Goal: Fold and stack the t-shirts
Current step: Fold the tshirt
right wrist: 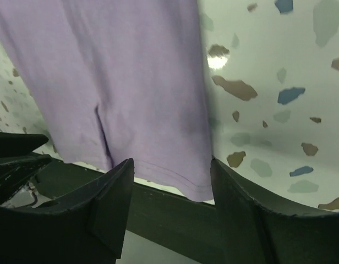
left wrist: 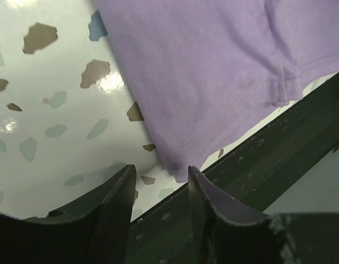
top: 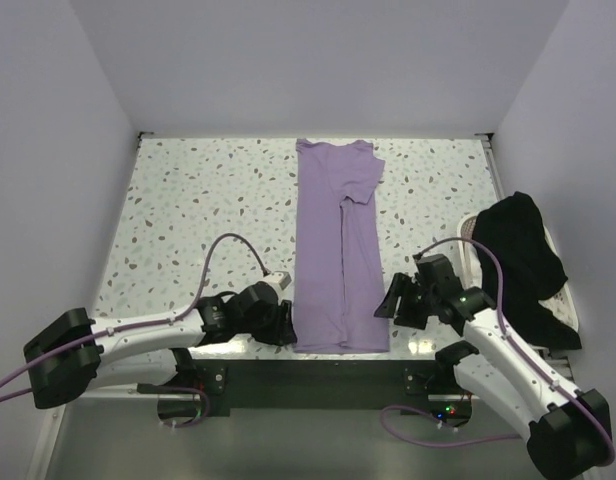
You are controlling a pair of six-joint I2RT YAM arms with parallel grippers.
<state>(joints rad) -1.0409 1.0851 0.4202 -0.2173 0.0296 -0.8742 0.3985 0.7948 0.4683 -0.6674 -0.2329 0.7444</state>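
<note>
Speckled terrazzo counter [top: 188, 200] carries everything you need. Lavender t-shirt [top: 333, 250] lies flat down its middle as a long narrow strip with its sides folded in, collar at 12 o'clock and hem at 6 o'clock. Black t-shirt [top: 523, 260] sits heaped at 3 o'clock, well apart from your work.

Your step, as I judge it, is the crosswise fold, with the hem carried up toward the collar. Left jaws stand spread at the hem's 7 o'clock corner [left wrist: 178, 173]; the fabric tip pokes between them but is not pinched. Right jaws stand spread wider around the 5 o'clock corner [right wrist: 198, 190] and likewise grip nothing.

Take every layer at each corner and bite well in from the edge, because the hem lies right at the counter's near lip beside the dark rail [top: 308, 378]. Close both sides together and lift evenly. Keep the strip taut between them so it lands square.
</note>
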